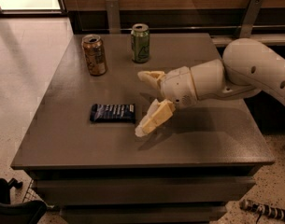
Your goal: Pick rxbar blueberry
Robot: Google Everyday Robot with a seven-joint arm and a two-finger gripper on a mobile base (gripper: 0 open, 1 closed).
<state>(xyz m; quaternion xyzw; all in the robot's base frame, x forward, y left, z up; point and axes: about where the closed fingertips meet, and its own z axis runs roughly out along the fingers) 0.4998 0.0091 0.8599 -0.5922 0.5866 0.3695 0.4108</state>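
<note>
- gripper [141, 102] reaches in from the right over the table [212, 141], fingers spread wide, holding nothing
- lower finger [155, 118] is just beside the bar's right end; whether they touch is unclear
- rxbar [112, 113] lies flat on the table, left of centre, towards the front
- brown can [94, 55] and green can [140, 43] stand upright at the back

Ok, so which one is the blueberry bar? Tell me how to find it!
Look at the grey table; a brown-orange can and a green can stand at its back. Nearer the front lies the rxbar blueberry, just beside the robot's open end effector. It is the only flat, dark blue thing with white letters.
</note>
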